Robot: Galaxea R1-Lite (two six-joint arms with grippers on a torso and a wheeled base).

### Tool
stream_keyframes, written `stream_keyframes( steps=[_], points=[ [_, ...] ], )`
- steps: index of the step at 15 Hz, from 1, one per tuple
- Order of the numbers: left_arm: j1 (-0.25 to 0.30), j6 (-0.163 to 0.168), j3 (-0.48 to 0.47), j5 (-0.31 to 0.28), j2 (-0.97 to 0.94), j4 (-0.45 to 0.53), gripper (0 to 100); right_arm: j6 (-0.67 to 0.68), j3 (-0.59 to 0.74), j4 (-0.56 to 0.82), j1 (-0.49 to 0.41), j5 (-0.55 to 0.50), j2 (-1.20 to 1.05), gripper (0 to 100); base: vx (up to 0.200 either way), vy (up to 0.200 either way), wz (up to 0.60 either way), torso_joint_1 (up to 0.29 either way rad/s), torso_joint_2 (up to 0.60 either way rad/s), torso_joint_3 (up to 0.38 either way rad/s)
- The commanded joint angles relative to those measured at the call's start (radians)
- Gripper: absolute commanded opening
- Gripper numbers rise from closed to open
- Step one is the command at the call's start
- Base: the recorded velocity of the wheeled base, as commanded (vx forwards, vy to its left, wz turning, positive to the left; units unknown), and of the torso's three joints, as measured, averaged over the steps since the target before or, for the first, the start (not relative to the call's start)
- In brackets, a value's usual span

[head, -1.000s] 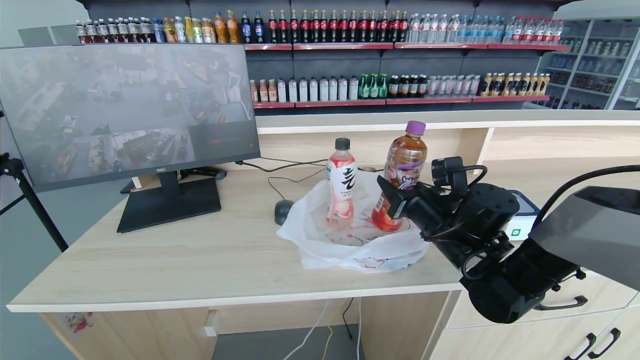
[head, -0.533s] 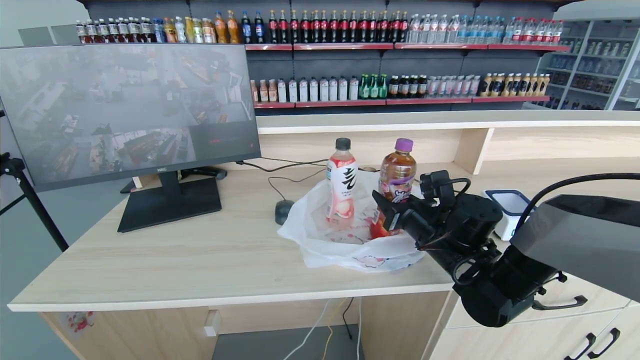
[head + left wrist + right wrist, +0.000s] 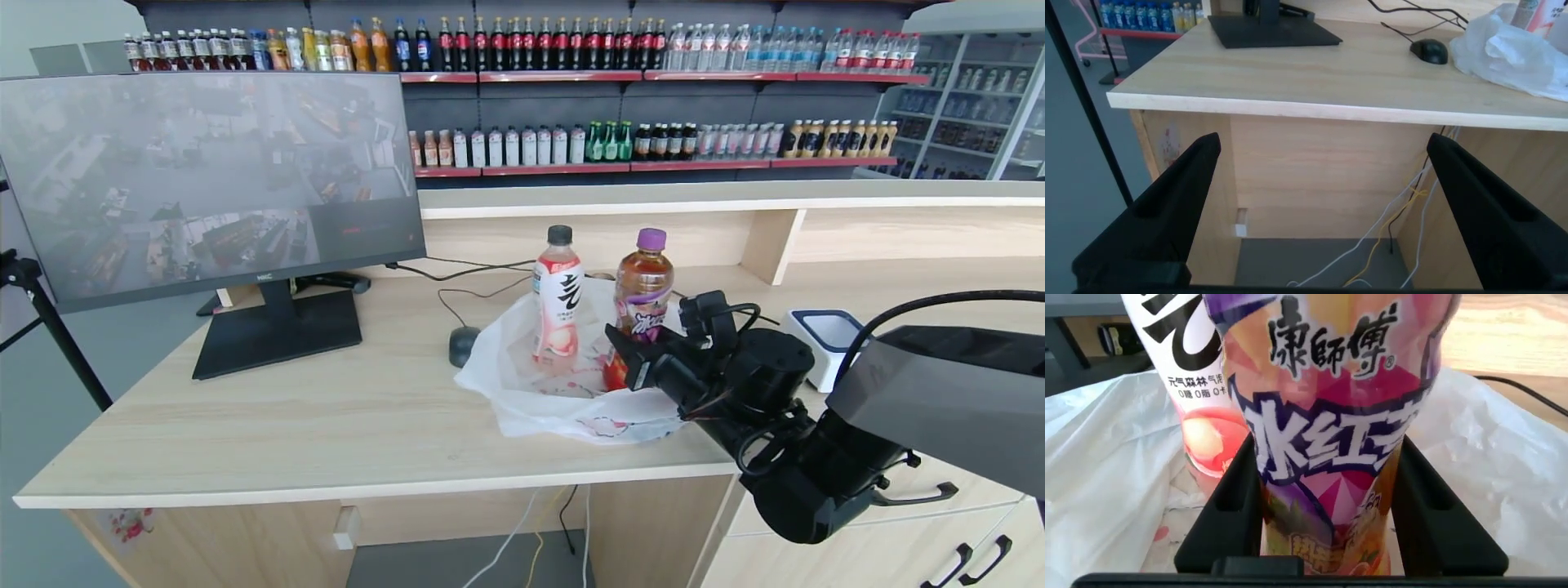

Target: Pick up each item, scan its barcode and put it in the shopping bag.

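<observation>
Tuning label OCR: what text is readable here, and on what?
Purple-capped bottle: large label characters, clear in the right wrist view; brand print, not quoted.
Pink bottle: big black character, small line beneath; product print, not quoted.
Monitor badge: too small to read.
Shelf bottles: too small to read.

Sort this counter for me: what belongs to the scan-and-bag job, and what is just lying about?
Job: purple-capped bottle held in the right claw, pink-labelled bottle standing in the shopping bag, scanner.
Lying about: monitor, mouse, cables, bottles on the back shelves.
</observation>
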Motion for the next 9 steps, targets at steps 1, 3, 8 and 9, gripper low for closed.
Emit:
stream_keyframes(
  steps=[1,3,8,9],
  points=[
    [0.0,0.0,0.0,0.001,0.0,0.0,100,0.001,0.0,0.0,0.001,0.0,0.004,0,0.0,0.0,0.0,0.0,0.0,0.0],
    [0.0,0.0,0.0,0.0,0.0,0.0,100,0.001,0.0,0.0,0.006,0.0,0.006,0,0.0,0.0,0.0,0.0,0.0,0.0],
    [0.0,0.0,0.0,0.0,0.0,0.0,100,0.001,0.012,0.0,0.008,0.0,0.006,0,0.0,0.0,0.0,0.0,0.0,0.0],
    [0.0,0.0,0.0,0.0,0.0,0.0,100,0.001,0.016,0.0,0.008,0.0,0.006,0,0.0,0.0,0.0,0.0,0.0,0.0]
  ],
)
